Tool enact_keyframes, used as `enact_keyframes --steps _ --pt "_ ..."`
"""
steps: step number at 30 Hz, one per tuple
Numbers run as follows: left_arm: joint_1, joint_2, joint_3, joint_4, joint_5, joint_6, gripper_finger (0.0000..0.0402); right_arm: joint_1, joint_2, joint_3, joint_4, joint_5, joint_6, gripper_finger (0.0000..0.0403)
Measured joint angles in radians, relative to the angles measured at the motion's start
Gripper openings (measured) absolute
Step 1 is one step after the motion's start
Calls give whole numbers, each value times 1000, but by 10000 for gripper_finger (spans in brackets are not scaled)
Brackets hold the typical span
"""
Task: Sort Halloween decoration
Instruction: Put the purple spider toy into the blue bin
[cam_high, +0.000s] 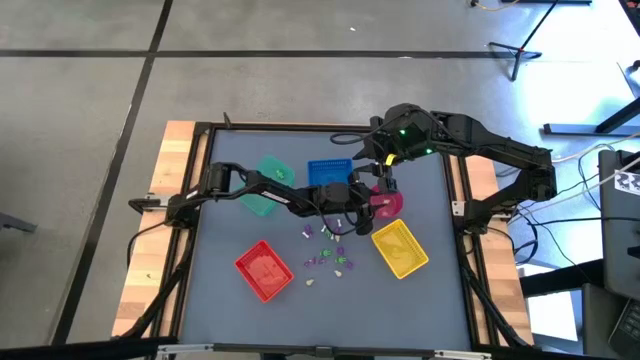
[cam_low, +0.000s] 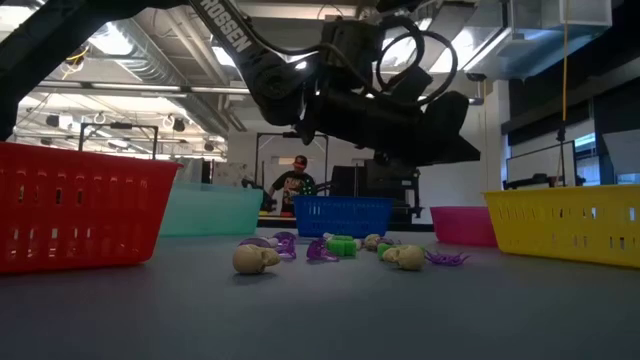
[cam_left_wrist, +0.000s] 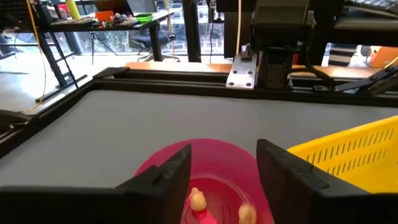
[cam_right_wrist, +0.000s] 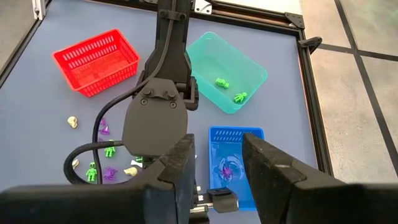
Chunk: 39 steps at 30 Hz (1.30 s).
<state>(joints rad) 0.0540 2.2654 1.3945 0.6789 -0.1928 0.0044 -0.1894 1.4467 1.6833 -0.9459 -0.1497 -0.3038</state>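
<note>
The left claw (cam_left_wrist: 221, 180) hangs partly open over the round pink plastic bowl (cam_left_wrist: 208, 163), two pinkish trinkets (cam_left_wrist: 198, 200) inside. The right claw (cam_right_wrist: 216, 163), empty, parted, hovers above the blue plastic basket (cam_right_wrist: 231, 163).

Perforated plastic red tray (cam_right_wrist: 96, 61), smooth translucent green tray (cam_right_wrist: 227, 71), matt grey table (cam_high: 230, 235).

Bright, even overhead light; ceiling lamps (cam_low: 110, 40) glare in the low view, silhouetting the backlit arm.
</note>
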Motion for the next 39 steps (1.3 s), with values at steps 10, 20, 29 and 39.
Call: enact_keyframes --steps 10,20,29,39 --pt "0 -84 1 -169 0 3 188 0 0 0 -27 0 0 131" --pt "-2 -299 2 -689 48 12 188 0 0 -1 -47 0 0 131" --pt "-1 -443 1 -1072 183 188 188 0 0 -1 -53 0 0 131" --pt "11 -452 0 -1378 229 352 188 0 0 -1 -53 0 0 131"
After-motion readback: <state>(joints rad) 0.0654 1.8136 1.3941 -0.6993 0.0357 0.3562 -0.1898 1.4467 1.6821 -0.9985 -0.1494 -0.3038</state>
